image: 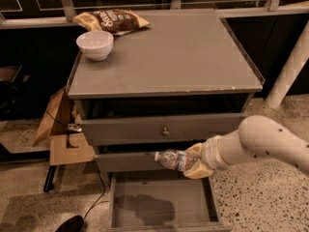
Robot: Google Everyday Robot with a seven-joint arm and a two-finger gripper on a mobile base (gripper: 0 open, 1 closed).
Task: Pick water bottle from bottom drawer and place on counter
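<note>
The water bottle is a small clear bottle with a white cap pointing left and a coloured label band. It lies on its side in my gripper, which is shut on it. I hold it in the air in front of the middle drawer, above the open bottom drawer. That drawer is pulled out and its grey inside holds only a shadow. The counter is the flat grey cabinet top above, well higher than the bottle. My white arm reaches in from the right.
A white bowl and a chip bag sit at the counter's back left. Cardboard and a cable lie on the floor left of the cabinet. A white post stands at the right.
</note>
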